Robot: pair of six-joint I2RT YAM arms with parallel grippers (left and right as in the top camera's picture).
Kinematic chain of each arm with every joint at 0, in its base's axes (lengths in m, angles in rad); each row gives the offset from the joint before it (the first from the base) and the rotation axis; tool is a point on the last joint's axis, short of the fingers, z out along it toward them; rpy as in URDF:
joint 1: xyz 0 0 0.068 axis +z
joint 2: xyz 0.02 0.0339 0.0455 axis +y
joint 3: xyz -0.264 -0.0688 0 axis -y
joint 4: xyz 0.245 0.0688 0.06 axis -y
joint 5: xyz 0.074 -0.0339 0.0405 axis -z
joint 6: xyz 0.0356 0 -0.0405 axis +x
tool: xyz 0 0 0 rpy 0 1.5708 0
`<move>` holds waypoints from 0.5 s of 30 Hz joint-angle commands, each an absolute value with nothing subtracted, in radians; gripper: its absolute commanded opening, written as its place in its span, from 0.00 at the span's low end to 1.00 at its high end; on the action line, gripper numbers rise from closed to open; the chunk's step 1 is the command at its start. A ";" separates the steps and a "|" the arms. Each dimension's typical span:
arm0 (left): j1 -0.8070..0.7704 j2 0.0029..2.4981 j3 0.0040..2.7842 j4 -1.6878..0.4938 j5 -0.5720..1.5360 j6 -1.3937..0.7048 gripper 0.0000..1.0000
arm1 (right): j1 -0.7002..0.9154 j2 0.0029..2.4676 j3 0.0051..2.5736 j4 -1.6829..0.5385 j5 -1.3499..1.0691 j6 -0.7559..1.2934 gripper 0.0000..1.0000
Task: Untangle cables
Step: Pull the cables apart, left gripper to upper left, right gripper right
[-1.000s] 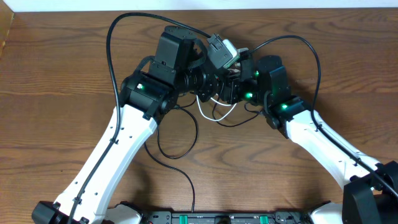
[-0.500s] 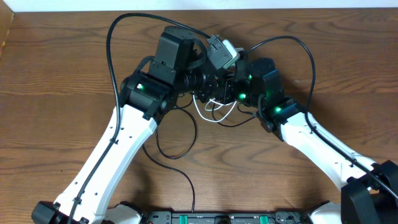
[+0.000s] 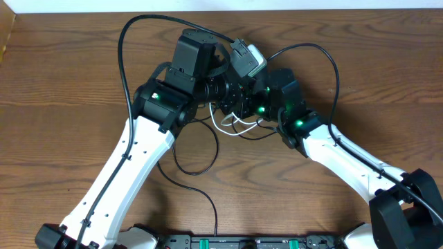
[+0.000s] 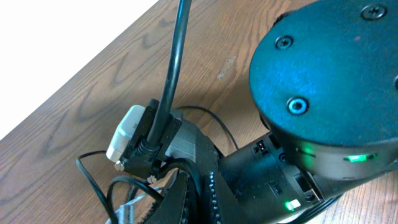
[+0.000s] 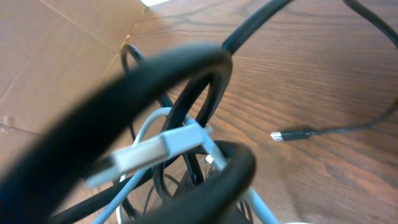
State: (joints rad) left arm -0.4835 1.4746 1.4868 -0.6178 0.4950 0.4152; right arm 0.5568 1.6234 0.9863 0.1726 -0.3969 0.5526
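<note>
While the left hand [image 3: 225,93] and right hand [image 3: 248,105] are closed, slick white cable [image 5: 166,145] loops

**Camera arrangement.** Overhead camera looked straight down on the tabletop [image 3: 62,83]. The left arm [image 3: 131,173] and right arm [image 3: 346,155] entered from 7 and 5 o'clock and met toward 12 o'clock. Left wrist camera viewed the right arm obliquely at close range. Right wrist camera sat nearest, low over the wood, amid the white cable [image 5: 155,146]. All views shared that meeting zone.
</note>
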 commanded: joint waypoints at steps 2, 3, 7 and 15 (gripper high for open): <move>-0.485 1.439 1.494 -0.604 0.535 0.407 0.07 | 0.570 1.636 0.987 0.093 -0.255 0.611 0.01; -0.483 1.436 1.495 -0.605 0.524 0.407 0.07 | 0.565 1.636 0.987 0.078 -0.237 0.617 0.01; -0.456 1.421 1.495 -0.605 0.508 0.410 0.07 | 0.530 1.636 0.987 0.044 -0.215 0.617 0.01; -0.355 1.397 1.494 -0.605 0.496 0.426 0.08 | 0.389 1.636 0.986 -0.069 -0.208 0.612 0.01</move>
